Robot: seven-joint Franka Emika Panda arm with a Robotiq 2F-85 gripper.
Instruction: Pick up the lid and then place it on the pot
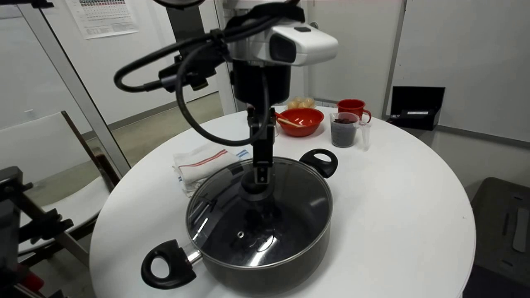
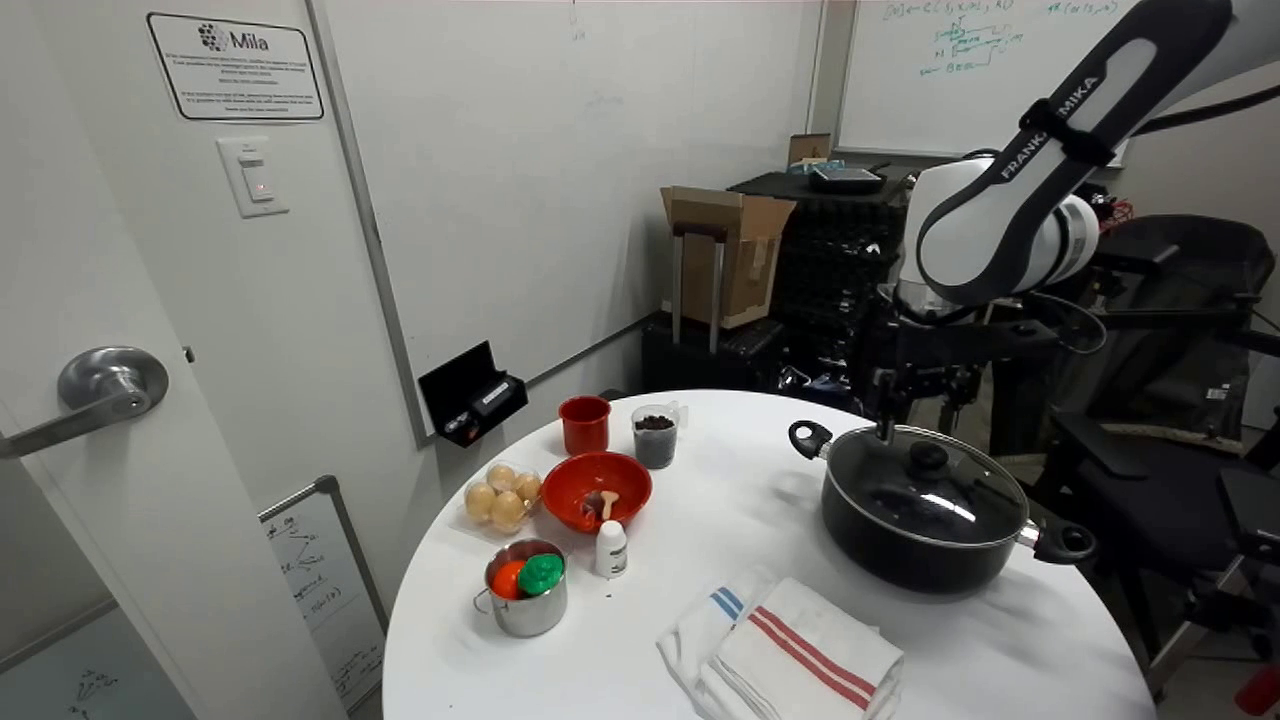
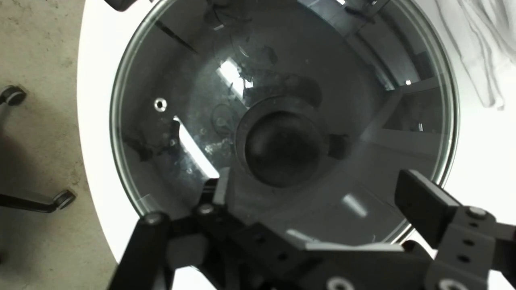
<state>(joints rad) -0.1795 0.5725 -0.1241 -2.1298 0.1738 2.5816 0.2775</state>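
The clear glass lid (image 1: 290,223) lies flat on top of the black pot (image 1: 281,275), its metal rim along the pot's rim. Both also show in another exterior view, the lid (image 2: 880,475) over the pot (image 2: 900,560). The lid's dark centre knob (image 2: 928,457) points up. My gripper (image 1: 261,176) points down over the lid; in an exterior view its tips (image 2: 885,425) show beside the knob, toward the pot's far side. In the wrist view my gripper (image 3: 316,181) is open with nothing between its fingers, and the knob (image 3: 282,149) lies just ahead of them.
Folded towels (image 2: 800,650) lie beside the pot. A red bowl (image 2: 597,490), a measuring cup (image 2: 655,445), a red mug (image 2: 585,425), eggs (image 2: 503,495), a white bottle (image 2: 611,550) and a metal cup (image 2: 527,600) stand farther off. The pot's handles (image 1: 167,265) stick out both sides.
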